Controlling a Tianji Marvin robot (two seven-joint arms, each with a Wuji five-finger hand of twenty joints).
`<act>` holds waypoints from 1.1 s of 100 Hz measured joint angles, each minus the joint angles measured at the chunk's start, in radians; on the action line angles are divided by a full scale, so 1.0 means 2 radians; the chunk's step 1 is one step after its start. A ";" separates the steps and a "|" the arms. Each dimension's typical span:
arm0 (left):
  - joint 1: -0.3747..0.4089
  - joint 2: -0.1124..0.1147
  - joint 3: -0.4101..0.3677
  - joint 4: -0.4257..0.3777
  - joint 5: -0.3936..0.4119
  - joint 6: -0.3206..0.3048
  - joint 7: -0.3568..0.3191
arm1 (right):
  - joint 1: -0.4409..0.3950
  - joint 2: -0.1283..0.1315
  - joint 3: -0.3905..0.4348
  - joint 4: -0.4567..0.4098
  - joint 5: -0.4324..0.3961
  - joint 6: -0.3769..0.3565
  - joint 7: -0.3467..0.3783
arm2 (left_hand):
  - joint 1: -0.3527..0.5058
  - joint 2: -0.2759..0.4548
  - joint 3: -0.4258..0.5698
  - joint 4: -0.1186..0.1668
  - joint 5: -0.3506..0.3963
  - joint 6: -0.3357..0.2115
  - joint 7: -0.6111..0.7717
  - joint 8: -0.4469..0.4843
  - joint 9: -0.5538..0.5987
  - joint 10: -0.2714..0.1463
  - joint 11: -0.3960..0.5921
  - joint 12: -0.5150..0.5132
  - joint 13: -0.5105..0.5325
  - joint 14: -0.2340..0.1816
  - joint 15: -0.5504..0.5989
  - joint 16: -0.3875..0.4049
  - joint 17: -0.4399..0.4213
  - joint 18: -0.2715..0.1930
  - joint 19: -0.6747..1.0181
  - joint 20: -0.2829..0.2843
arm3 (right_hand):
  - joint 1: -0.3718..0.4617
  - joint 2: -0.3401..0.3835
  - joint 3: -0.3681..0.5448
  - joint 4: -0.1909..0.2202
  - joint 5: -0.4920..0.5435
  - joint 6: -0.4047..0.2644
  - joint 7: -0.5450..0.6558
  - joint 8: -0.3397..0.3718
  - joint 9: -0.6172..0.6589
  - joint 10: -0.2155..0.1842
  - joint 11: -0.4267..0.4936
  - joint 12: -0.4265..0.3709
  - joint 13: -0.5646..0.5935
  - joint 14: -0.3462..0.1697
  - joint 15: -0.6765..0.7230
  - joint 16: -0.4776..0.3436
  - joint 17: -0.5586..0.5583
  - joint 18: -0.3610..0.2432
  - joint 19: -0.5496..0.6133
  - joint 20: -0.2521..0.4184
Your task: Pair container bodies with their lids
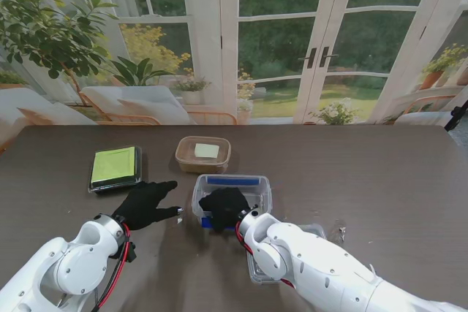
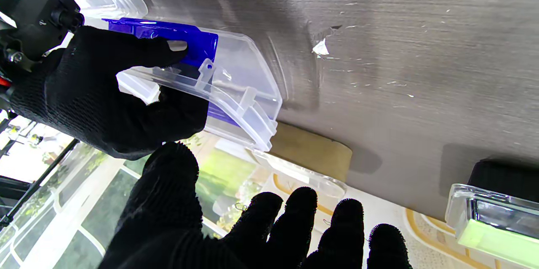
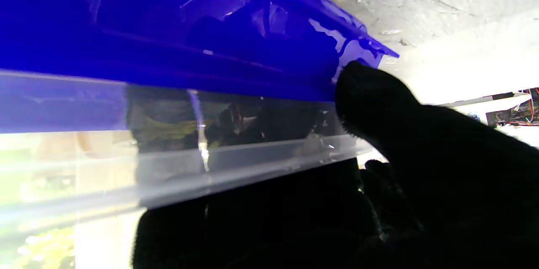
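My right hand (image 1: 223, 207) is shut on a clear lid with blue latches (image 1: 232, 184), held tilted just above the table's middle. The left wrist view shows that right hand (image 2: 97, 92) pinching the lid (image 2: 236, 88) by its edge. In the right wrist view the blue latch (image 3: 168, 29) fills the frame, with my thumb (image 3: 379, 100) pressed on it. A clear container body (image 1: 254, 272) lies mostly hidden under my right forearm. My left hand (image 1: 146, 204) is open, fingers spread, to the left of the lid and apart from it.
A tan container with a lid on it (image 1: 203, 153) stands just beyond the held lid. A dark container with a green lid (image 1: 115, 168) sits at the left, beyond my left hand. Small white scraps (image 2: 321, 47) lie on the table (image 1: 380, 180).
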 measured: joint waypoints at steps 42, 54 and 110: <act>0.000 0.000 0.000 -0.001 -0.003 0.003 -0.007 | 0.004 -0.004 -0.007 0.000 -0.003 0.016 0.009 | 0.000 0.000 0.000 0.000 0.000 0.000 0.000 0.000 0.000 0.000 0.000 0.000 0.000 0.000 0.000 0.000 0.000 0.000 0.000 -0.001 | -0.009 0.000 0.000 0.000 -0.013 -0.018 0.000 -0.004 -0.041 0.000 -0.002 0.000 -0.003 -0.006 -0.032 -0.002 0.000 0.000 0.000 0.000; 0.000 0.000 0.000 -0.001 -0.003 0.003 -0.008 | 0.003 0.000 -0.006 -0.007 -0.008 0.021 0.016 | 0.000 0.000 0.000 0.000 0.000 0.000 0.000 0.000 0.000 0.000 0.000 0.000 0.000 0.000 0.000 0.000 0.000 0.000 0.000 -0.002 | -0.010 -0.001 0.000 0.000 -0.028 -0.031 0.000 -0.004 -0.071 0.000 -0.002 0.000 -0.028 -0.008 -0.036 -0.002 0.000 0.004 0.000 0.000; -0.002 0.001 0.002 0.000 -0.004 0.005 -0.011 | -0.007 0.015 0.016 -0.030 -0.023 0.024 0.033 | 0.000 0.000 0.000 0.000 0.000 0.000 0.000 0.000 0.000 0.000 0.000 0.000 -0.001 0.000 0.000 -0.001 0.000 0.000 0.000 -0.006 | -0.099 0.007 0.000 0.072 -0.127 -0.024 -0.148 0.114 -0.209 0.005 0.022 -0.041 -0.122 0.004 -0.044 -0.018 0.000 0.010 -0.004 0.013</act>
